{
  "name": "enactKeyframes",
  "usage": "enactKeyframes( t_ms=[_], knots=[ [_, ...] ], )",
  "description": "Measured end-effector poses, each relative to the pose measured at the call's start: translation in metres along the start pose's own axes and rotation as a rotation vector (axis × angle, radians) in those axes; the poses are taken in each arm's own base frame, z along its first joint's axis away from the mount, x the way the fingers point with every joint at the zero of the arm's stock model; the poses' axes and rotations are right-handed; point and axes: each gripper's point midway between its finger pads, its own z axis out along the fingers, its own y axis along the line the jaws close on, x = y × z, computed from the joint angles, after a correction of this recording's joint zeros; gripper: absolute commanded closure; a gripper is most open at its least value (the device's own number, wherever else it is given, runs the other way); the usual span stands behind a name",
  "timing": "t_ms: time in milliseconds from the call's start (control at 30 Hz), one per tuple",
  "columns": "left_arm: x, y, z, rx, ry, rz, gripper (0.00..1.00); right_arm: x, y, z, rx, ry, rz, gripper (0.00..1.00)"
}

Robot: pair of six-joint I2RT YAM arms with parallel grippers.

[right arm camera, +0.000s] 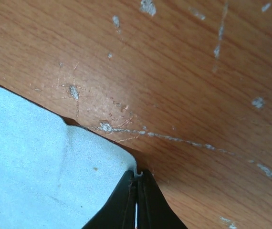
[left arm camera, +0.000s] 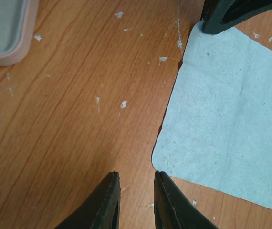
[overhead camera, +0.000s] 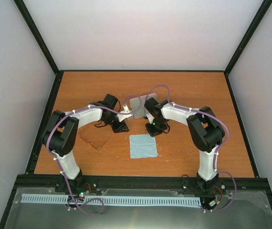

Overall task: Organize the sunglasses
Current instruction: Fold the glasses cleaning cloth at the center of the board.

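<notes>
Cloth [right arm camera: 36, 181] corner pinched in right fingers [right arm camera: 121, 205], fully closed. Left fingers [left arm camera: 105, 205] slightly apart, empty, over table [overhead camera: 198, 95]. Sunglasses [overhead camera: 97, 139] lie at cloth's 9 o'clock, untouched. Risk: the pinch is thin, so the cloth could slip free or drag and crumple.

table [left arm camera: 69, 119]: wood-grain top, smooth, low sheen, scratched and flecked white. cloth [left arm camera: 226, 119]: pale blue fabric, matt, fine weave, creased. case [left arm camera: 25, 38]: pink, smooth rim, plastic look. sunglasses [overhead camera: 97, 139]: see-through amber. left gripper fingers [left arm camera: 105, 205]: black, matt.
</notes>
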Motion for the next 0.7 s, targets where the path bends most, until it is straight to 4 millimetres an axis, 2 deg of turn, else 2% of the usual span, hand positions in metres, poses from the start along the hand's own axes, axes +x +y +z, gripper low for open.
enactKeyframes(
  t_ms=[167,400,700],
  knots=[
    [0.0,-0.004,0.011,0.037,0.015,0.001,0.76,0.0,0.0,0.0,0.007,-0.011,0.013,0.97],
    [0.0,-0.02,0.015,0.086,0.025,0.025,0.7,0.0,0.0,0.001,0.002,-0.032,0.036,0.97],
    [0.006,-0.031,0.025,0.094,0.059,0.053,0.7,0.0,0.0,0.0,0.002,-0.035,0.05,0.97]
  ],
)
